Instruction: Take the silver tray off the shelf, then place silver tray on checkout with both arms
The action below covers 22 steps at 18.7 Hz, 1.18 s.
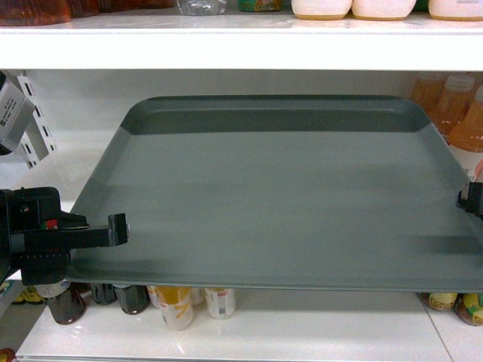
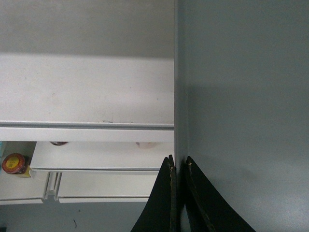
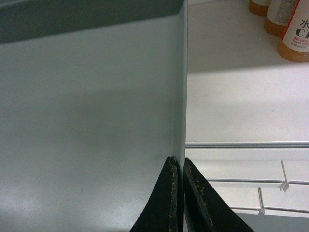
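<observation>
Silver tray point(image 1: 287, 204) pinched between left hand point(image 1: 119, 228) and right hand point(image 1: 466, 200), half off shelf point(image 3: 231, 96); next: pull back level together.

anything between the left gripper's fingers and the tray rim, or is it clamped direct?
Direct. In the left wrist view the left gripper has its jaws closed on the silver tray rim with nothing between; the right gripper looks the same.

**White store shelves, stocked above and below**

The shelf point(image 1: 83, 181) is a glossy white board with orange-drink bottles point(image 1: 456, 113) standing at its right back corner. The silver tray point(image 1: 279, 196) juts past its front edge; whether it touches the board cannot be told. The lower shelf point(image 1: 302, 324) carries dark bottles point(image 1: 68, 302) and pale bottles point(image 1: 177, 305) near its left side.
</observation>
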### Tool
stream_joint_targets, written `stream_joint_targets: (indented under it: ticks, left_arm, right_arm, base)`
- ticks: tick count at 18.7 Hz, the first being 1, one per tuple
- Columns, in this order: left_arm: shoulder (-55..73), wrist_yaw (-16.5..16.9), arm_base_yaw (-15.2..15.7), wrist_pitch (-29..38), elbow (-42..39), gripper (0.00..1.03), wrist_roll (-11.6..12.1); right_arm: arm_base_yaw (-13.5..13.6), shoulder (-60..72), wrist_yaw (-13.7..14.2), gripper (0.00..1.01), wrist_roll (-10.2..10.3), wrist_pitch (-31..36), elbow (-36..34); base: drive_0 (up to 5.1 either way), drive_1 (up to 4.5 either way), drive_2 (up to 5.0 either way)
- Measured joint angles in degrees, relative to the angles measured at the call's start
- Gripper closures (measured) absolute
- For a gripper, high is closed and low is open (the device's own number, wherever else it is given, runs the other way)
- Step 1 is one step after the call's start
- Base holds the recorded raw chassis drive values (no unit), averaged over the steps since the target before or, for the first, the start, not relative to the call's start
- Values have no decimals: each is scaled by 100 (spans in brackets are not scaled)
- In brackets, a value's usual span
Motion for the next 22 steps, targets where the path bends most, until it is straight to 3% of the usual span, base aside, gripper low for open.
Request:
stream_joint_targets:
  ticks: [22]
  left_arm:
    - [-4, -4, 15, 0, -4, 100, 2]
  right_arm:
    - [4, 26, -15, 99, 7, 7, 2]
  base:
    - [0, -426, 426]
